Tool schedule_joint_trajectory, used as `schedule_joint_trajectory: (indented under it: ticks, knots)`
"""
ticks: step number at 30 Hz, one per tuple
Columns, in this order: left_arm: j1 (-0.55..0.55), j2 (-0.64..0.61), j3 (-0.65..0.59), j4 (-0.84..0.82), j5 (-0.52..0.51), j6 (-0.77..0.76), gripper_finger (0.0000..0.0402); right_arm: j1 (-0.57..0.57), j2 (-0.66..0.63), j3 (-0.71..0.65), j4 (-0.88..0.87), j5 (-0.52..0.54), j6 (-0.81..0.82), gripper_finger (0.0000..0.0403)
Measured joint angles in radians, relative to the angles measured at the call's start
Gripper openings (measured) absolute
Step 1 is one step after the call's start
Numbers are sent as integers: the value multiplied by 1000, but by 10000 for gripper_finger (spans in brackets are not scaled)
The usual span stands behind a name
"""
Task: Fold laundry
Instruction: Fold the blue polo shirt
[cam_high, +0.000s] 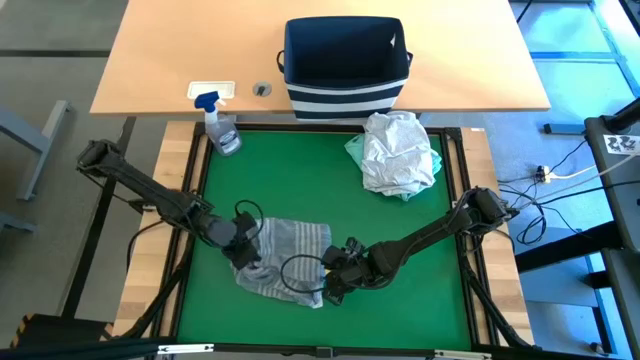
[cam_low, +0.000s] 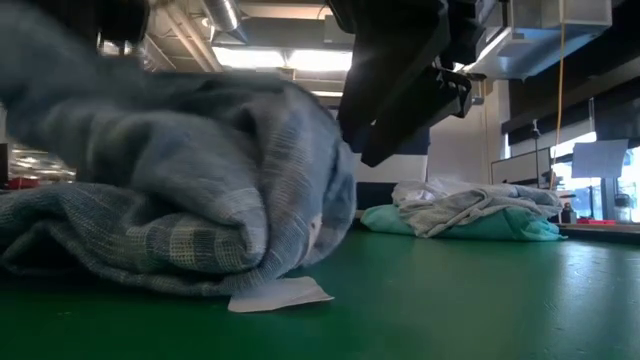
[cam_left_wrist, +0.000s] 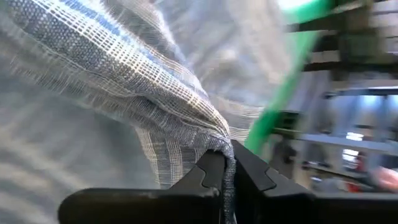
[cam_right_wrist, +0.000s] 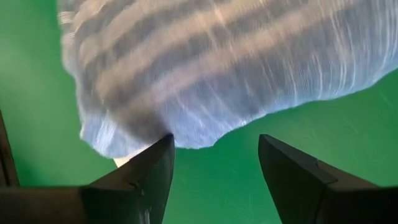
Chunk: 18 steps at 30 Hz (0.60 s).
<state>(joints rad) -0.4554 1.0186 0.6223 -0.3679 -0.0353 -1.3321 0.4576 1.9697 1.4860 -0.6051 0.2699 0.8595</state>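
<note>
Overhead view: striped shirt (cam_high: 278, 257) lies crumpled on the near-left part of my green surface (cam_high: 330, 170). My left pincer (cam_high: 243, 250) sits on the shirt's left side, my right pincer (cam_high: 335, 283) at its right edge. White t-shirt (cam_high: 398, 150) is heaped on the mint-teal garment (cam_high: 356, 150) at the far right of the mat, well apart from the shirt. Navy-and-white basket (cam_high: 345, 65) stands on the wooden desk beyond, spray bottle (cam_high: 222, 128) at the far-left mat corner.

Low view: striped shirt (cam_low: 170, 190) bulks up close on the left, a white tag (cam_low: 278, 293) flat on the mat under its edge. A dark arm hangs above. White t-shirt (cam_low: 470, 205) on teal garment (cam_low: 440, 225) farther back.

Left wrist view: my left pincer (cam_left_wrist: 227, 171) is pinched shut on a fold of the striped shirt (cam_left_wrist: 124, 81), cloth squeezed between both fingers.

Right wrist view: my right pincer (cam_right_wrist: 214, 168) stands apart, gripping nothing; one finger (cam_right_wrist: 146, 171) touches the shirt's (cam_right_wrist: 236, 62) hem, green mat shows between the fingers.
</note>
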Motion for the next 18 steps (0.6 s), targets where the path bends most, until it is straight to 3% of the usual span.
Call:
schedule_joint_trajectory:
  ticks: [7,14,18]
  knots:
    - [-86,-40,101,-118,1,-86,5,0,0,0,-4,0,12,232]
    - [-196,-23,102,-474,-20,-230,5,0,0,0,-4,-1,12,232]
    - [-218,-1,101,-559,-53,-248,12,-6,0,0,0,-16,12,232]
